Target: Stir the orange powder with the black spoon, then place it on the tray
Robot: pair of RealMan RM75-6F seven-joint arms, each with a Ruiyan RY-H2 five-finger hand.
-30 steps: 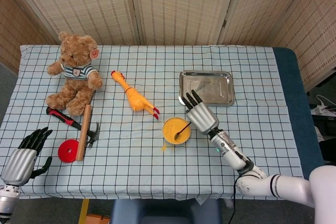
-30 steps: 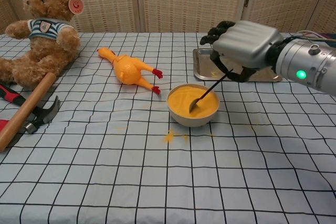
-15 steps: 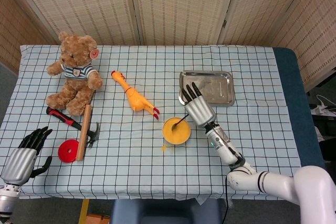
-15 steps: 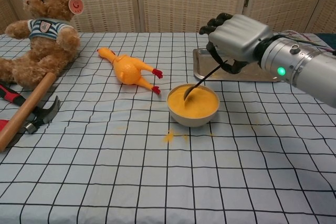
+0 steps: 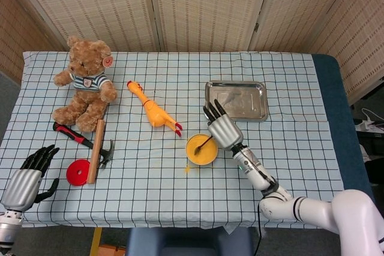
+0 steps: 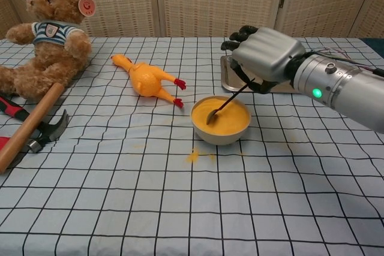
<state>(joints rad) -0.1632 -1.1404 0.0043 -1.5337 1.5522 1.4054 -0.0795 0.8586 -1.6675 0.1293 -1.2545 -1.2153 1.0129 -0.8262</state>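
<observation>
A white bowl (image 6: 220, 134) of orange powder (image 6: 225, 119) stands mid-table, also seen as the bowl (image 5: 201, 150) in the head view. My right hand (image 6: 264, 56) hovers just right of and above it, gripping the black spoon (image 6: 226, 102) by its handle. The spoon slants down leftward, its tip dipped in the powder at the bowl's left side. From above, most of the spoon (image 5: 203, 144) shows beside the right hand. The steel tray (image 5: 236, 100) lies behind the bowl, partly hidden by the hand in the chest view. My left hand (image 5: 27, 179) hovers open at the table's near left corner.
A yellow rubber chicken (image 6: 147, 80) lies left of the bowl. Further left are a teddy bear (image 6: 51, 34), a wooden rod (image 6: 30, 126), a red-handled tool (image 5: 73, 135) and a red disc (image 5: 77, 172). Spilled orange powder (image 6: 193, 156) dots the cloth before the bowl.
My right hand has shifted left over the bowl, sweeping the spoon's tip from the middle of the powder to the left. The left hand has stayed still.
</observation>
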